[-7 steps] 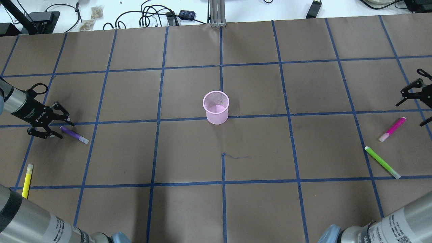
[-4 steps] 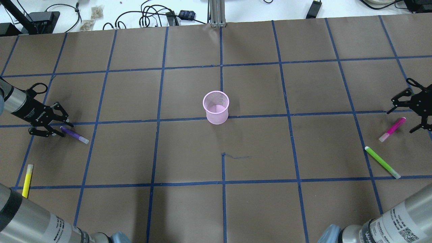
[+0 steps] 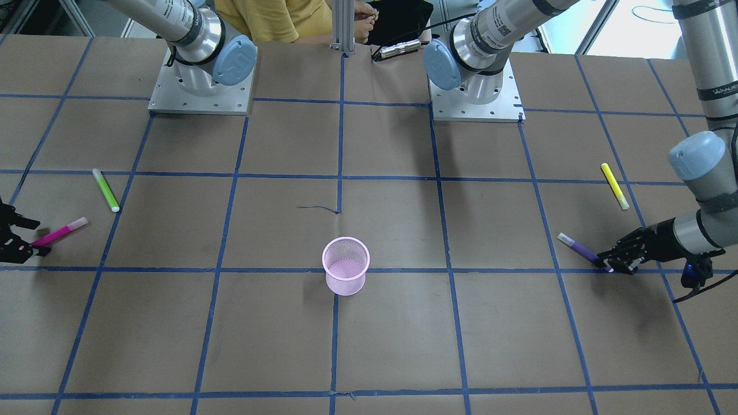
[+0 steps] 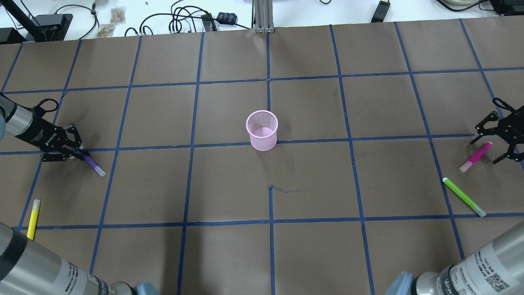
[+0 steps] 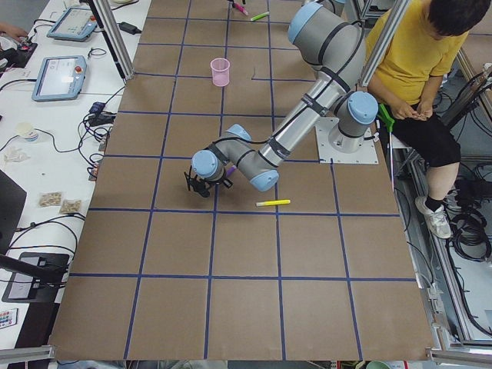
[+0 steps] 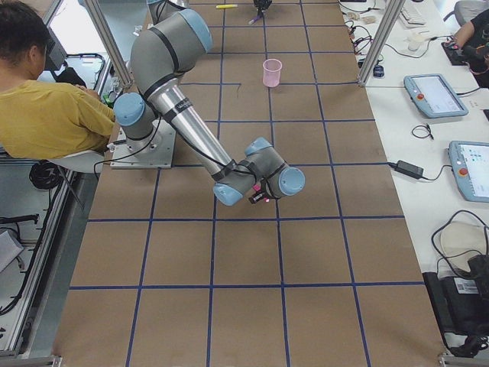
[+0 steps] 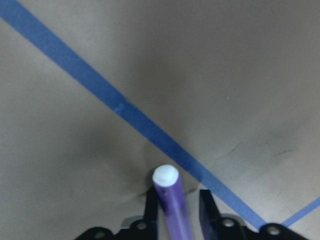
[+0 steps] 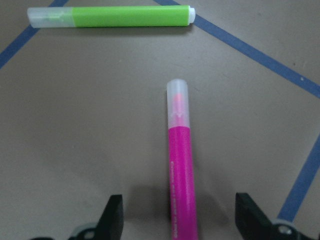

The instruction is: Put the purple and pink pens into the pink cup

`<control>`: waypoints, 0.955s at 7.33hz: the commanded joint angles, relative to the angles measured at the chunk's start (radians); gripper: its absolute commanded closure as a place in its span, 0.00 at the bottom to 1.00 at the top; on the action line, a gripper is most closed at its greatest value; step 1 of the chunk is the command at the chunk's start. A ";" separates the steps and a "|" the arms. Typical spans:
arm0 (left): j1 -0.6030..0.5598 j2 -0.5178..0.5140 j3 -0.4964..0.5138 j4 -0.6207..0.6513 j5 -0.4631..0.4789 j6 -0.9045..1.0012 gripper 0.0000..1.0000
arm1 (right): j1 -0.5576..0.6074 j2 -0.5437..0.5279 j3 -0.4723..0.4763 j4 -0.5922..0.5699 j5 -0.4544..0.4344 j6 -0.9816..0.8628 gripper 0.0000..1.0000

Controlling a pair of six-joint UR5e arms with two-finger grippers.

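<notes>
purple pen (image 4: 93, 166), pink pen (image 4: 476, 157) flat, cup (image 4: 262, 142) upright

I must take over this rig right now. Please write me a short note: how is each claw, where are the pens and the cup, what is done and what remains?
Left claw: shut on one end of the purple pen; the pen lies flat, not lifted.
Right claw: open and low, with one finger on each side of the pink pen, not gripping.
Pink cup: upright at the middle, empty.
Done: each claw is at its pen. No pen is in the cup.
Left to do: close the right claw, lift both pens, carry them to the cup and drop them in. Leave the green pen and the yellow pen alone.
</notes>
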 commanded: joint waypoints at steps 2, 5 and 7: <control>-0.008 0.033 0.052 -0.020 0.000 -0.006 0.96 | -0.002 0.001 0.000 0.001 0.002 -0.003 0.85; -0.085 0.166 0.059 -0.060 0.014 -0.035 0.96 | -0.002 -0.037 -0.020 0.018 0.005 0.056 0.96; -0.170 0.263 0.059 -0.058 0.058 -0.046 0.96 | 0.007 -0.143 -0.020 0.082 0.083 0.308 0.98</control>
